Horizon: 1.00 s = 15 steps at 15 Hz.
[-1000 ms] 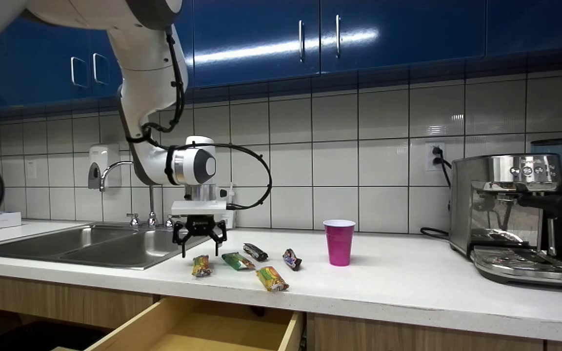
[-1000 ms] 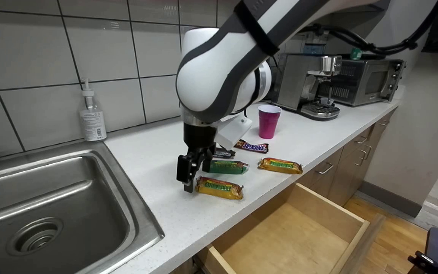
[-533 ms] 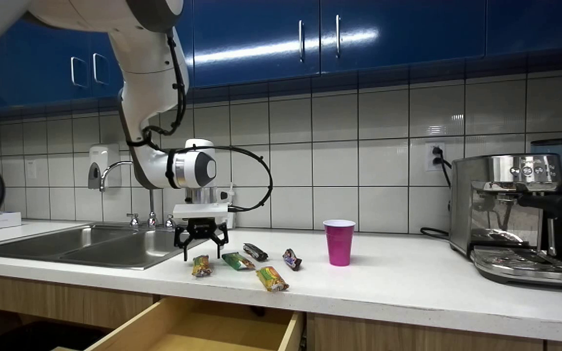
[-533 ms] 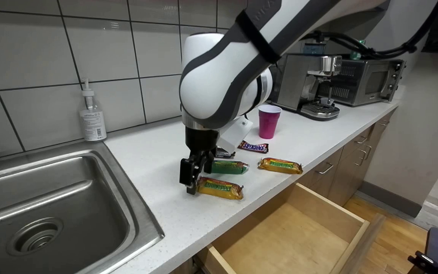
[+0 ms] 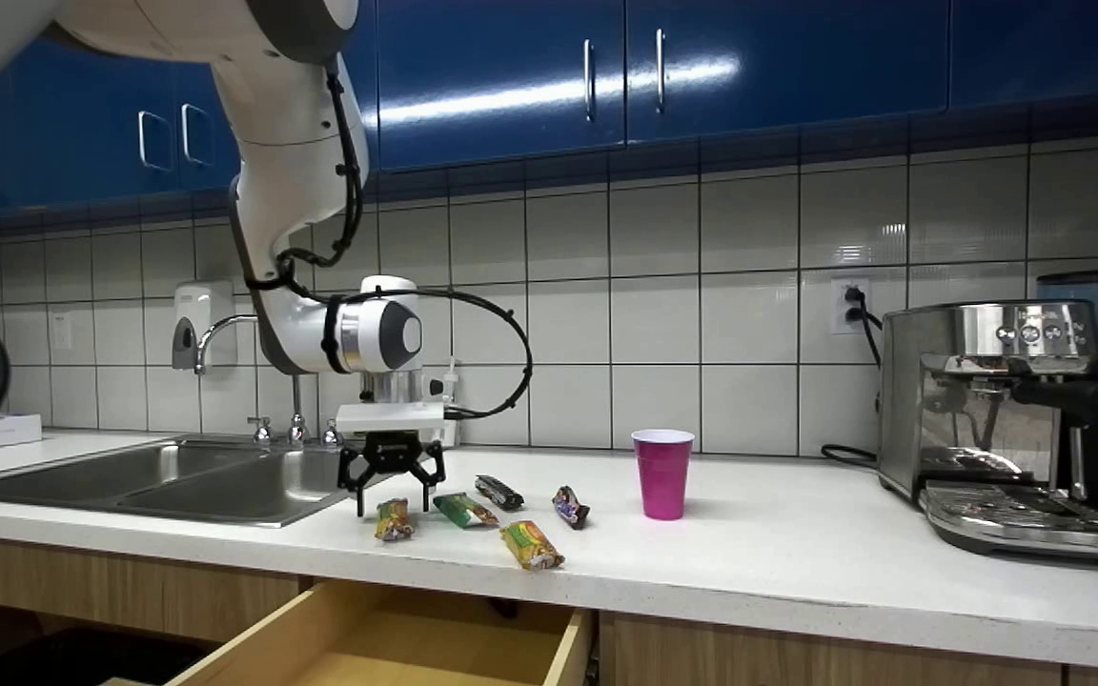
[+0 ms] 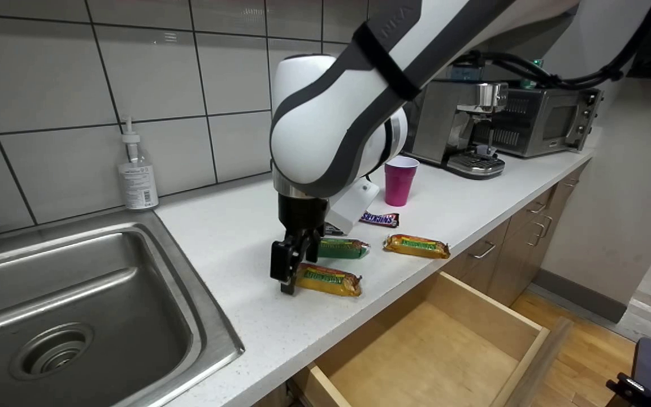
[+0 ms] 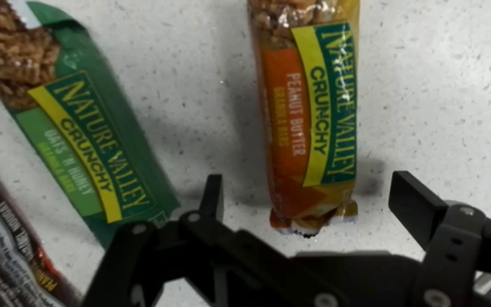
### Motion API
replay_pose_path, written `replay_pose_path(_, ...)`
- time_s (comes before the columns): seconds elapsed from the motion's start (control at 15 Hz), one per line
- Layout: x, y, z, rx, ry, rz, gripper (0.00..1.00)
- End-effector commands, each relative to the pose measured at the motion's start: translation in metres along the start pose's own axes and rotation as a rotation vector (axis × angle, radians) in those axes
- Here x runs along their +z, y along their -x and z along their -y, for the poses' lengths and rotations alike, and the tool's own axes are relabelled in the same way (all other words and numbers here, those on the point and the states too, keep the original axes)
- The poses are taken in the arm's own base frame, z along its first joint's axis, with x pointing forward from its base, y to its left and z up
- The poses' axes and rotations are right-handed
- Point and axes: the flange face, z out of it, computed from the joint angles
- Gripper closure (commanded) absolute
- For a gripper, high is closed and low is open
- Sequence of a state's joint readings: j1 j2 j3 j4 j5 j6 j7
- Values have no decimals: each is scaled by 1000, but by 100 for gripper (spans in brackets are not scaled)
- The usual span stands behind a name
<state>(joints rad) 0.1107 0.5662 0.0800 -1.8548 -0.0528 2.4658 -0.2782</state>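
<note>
Claw [image 7: 305, 183] spread at the end of peanut butter granola bar [image 7: 309, 115]

Find the bar in the wrist view right of center, running from the top edge to well below mid-height; cut off by the frame at the top. Lies on speckled white counter [image 7: 194, 51]. Note glossy wrapper, orange on the left, golden yellow on the right, with brown, nubbly granola pattern and white glints near the top. Read NATURE VALLEY in cream letters on a dark green panel, turned sideways; CRUNCHY on a bowed yellow band next to it; PEANUT BUTTER GRANOLA BARS on orange farther left. See lower end crimped and wrinkled, with a pale, saw-toothed edge.

See black fingers [image 7: 213, 196] wide apart, to left and right of the bar's lower part, with counter visible in both gaps.

Spot green oats 'n honey bar [image 7: 83, 128] slanting across the left of the frame, dark-wrapped bar [image 7: 11, 238] in the lower left corner. In an exterior view, find Snickers bar [image 6: 380, 219] just right of center, second yellow-wrapped bar [image 6: 417, 246] below it to the right, pink cup [image 6: 399, 183] above.
</note>
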Motion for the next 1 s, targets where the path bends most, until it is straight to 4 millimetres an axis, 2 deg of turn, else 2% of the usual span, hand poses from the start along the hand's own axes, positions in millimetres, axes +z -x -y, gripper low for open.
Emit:
replay_pose_path(0.0, -6, 4, 2, 7, 17, -6, 0)
replay_pose_path(0.27, -6, 7, 3, 9, 16, -5, 0)
replay_pose_path(0.33, -7, 8, 3, 14, 13, -6, 25)
replay_pose_path(0.47, -9, 9, 2, 15, 14, -6, 34)
replay_pose_path(0.8, -28, 8, 1, 18, 19, -22, 75)
replay_pose_path(0.87, -34, 8, 0, 18, 21, -25, 81)
replay_pose_path(0.93, -41, 7, 0, 17, 24, -30, 82)
